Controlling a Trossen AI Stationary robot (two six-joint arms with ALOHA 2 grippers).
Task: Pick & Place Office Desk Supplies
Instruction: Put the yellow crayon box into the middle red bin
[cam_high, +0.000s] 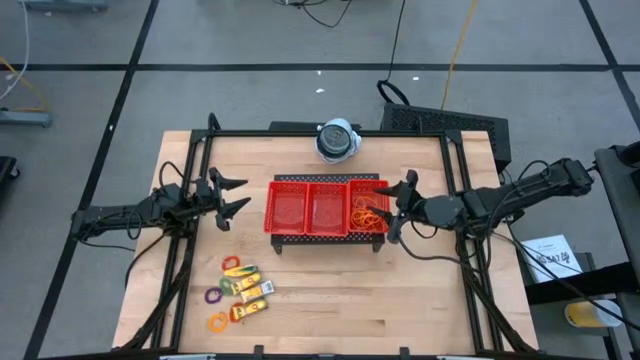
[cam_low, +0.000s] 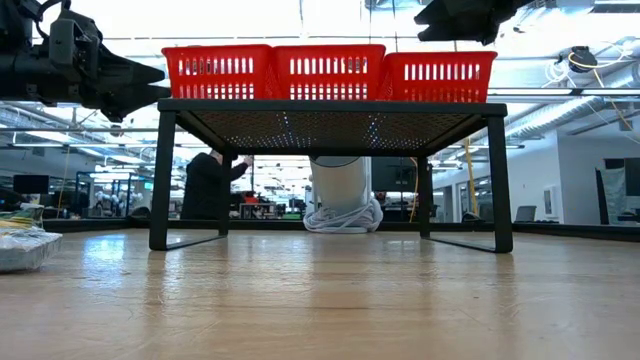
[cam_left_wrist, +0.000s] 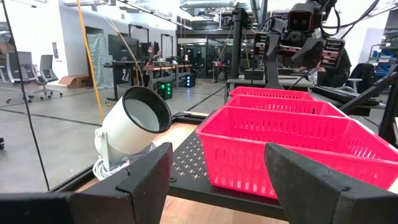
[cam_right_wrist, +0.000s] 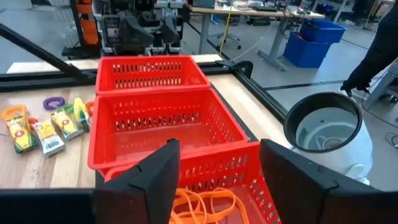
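Observation:
A red three-compartment mesh tray (cam_high: 325, 207) sits on a raised black mesh stand (cam_low: 330, 112). Thin orange rubber bands (cam_high: 368, 213) lie in its right compartment. Yellow labelled packets (cam_high: 250, 288) and small rings, purple (cam_high: 212, 295) and orange (cam_high: 218, 321) among them, lie on the table near the front left. My right gripper (cam_high: 398, 205) hovers open over the tray's right end, with the rubber bands (cam_right_wrist: 199, 205) below its fingers. My left gripper (cam_high: 238, 196) hangs open just left of the tray (cam_left_wrist: 292, 149), above the table.
A round white-grey device (cam_high: 338, 140) stands behind the tray at the table's far edge. Black frame rails (cam_high: 190, 250) run along both sides of the wooden table. Bare wood lies in front of the stand and right of the packets.

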